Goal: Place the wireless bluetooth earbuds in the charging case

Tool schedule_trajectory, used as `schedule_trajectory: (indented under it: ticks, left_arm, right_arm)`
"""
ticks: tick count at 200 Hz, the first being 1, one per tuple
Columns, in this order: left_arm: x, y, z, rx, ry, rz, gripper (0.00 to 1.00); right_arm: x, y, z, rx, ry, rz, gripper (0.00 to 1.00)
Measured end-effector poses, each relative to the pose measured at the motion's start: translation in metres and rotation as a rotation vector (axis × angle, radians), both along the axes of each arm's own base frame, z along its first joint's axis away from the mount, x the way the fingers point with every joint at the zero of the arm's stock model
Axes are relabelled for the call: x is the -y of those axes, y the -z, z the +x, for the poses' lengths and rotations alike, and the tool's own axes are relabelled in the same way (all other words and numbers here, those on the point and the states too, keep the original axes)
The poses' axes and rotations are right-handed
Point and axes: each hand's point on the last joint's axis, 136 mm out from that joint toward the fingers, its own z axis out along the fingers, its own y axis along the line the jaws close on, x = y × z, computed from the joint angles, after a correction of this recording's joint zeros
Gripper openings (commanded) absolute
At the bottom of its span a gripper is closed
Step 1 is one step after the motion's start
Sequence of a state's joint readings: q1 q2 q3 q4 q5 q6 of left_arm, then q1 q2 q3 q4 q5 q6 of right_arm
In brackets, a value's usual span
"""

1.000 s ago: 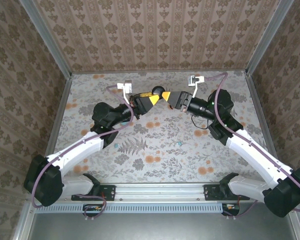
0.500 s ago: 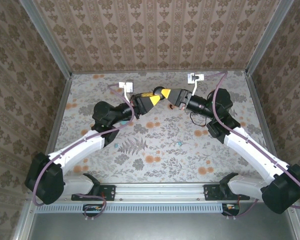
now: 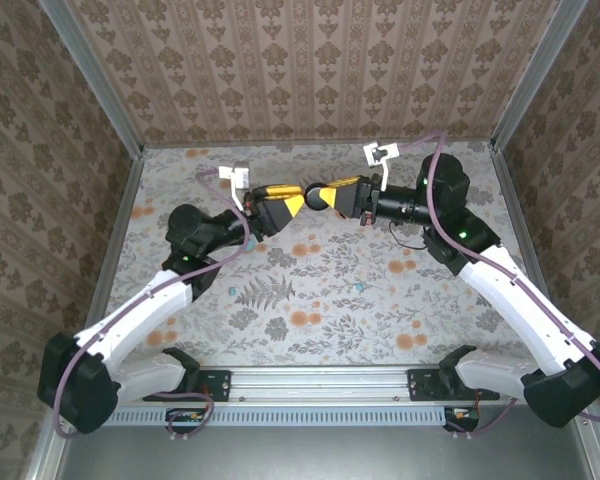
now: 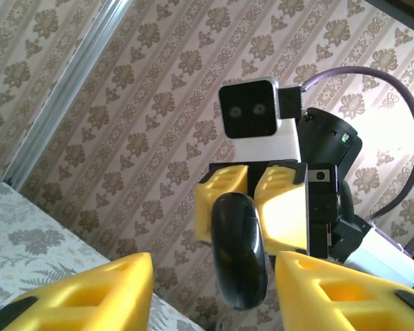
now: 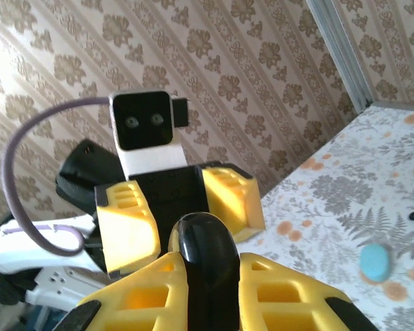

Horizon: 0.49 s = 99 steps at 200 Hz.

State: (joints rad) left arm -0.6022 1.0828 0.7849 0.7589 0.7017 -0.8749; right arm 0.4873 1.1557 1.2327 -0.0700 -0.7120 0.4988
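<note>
right jaws clamp a black disc (image 5: 207,265) in mid-air, left jaws stand apart either side of it, turquoise charging case (image 5: 376,263) lies on the counter (image 5: 345,186).

The disc (image 3: 318,197) hangs above the surface (image 3: 280,320), with the left gripper (image 3: 300,194) at its 9 o'clock and the right gripper (image 3: 327,192) at 3. The case (image 5: 376,263) lies on the surface at the disc's 5 o'clock.

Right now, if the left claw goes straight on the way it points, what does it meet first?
The black disc, gripped by the right claw, sits directly ahead of the left claw.
</note>
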Motion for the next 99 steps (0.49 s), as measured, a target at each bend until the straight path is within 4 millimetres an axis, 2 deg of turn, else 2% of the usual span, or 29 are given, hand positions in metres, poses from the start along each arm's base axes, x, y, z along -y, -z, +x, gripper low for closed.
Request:
schedule_trajectory:
  ticks: [18, 58, 99]
  left_arm:
    - [-0.008, 0.003, -0.010, 0.049, -0.028, 0.076, 0.61]
    - [-0.024, 0.002, -0.035, 0.214, -0.072, 0.259, 0.62]
    - [-0.024, 0.023, -0.055, 0.299, 0.015, 0.354, 0.62]
  right_arm:
    - [0.003, 0.001, -0.006, 0.039, -0.010, -0.074, 0.04]
    - [0.007, 0.015, -0.018, 0.089, -0.055, -0.203, 0.05]
    - [0.005, 0.029, -0.029, 0.124, -0.110, -0.267, 0.05]
